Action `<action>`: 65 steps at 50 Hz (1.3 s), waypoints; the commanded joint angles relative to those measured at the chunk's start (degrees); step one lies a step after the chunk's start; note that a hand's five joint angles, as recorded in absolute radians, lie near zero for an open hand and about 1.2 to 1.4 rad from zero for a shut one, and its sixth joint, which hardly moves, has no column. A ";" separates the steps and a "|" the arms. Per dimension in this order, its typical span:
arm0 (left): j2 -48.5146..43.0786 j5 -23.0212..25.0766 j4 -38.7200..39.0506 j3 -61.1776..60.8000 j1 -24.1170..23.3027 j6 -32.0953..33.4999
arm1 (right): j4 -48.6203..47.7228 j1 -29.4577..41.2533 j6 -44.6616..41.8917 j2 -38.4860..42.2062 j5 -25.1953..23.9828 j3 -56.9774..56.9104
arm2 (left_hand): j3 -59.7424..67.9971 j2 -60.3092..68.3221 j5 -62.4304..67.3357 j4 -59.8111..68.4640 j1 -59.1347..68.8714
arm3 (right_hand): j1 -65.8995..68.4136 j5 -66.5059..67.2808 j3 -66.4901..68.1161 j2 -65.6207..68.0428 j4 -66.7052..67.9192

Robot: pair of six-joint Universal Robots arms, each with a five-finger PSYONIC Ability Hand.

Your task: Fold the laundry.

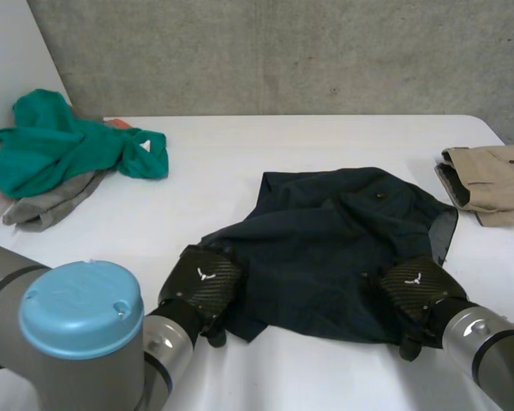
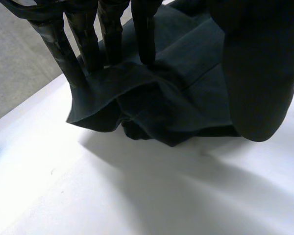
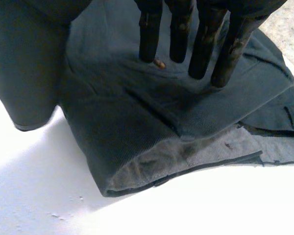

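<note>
A dark navy garment lies crumpled on the middle of the white table. My left hand rests at its near left edge. Seen from the left wrist, the straight fingers touch the folded cloth edge and the thumb stands apart beside it, so the hand is open. My right hand sits at the near right edge. From the right wrist, its straight fingers hover just over the cloth, thumb off to the side, open and holding nothing.
A green cloth lies heaped over a grey one at the far left. A folded beige garment sits at the right edge. A grey wall stands behind the table.
</note>
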 commanded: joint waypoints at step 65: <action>2.78 6.14 9.57 38.23 17.82 0.27 | 9.99 5.01 7.29 7.03 5.65 -58.42 | 60.47 60.81 61.43 60.93 59.10 | 59.43 58.43 57.89 58.04 58.04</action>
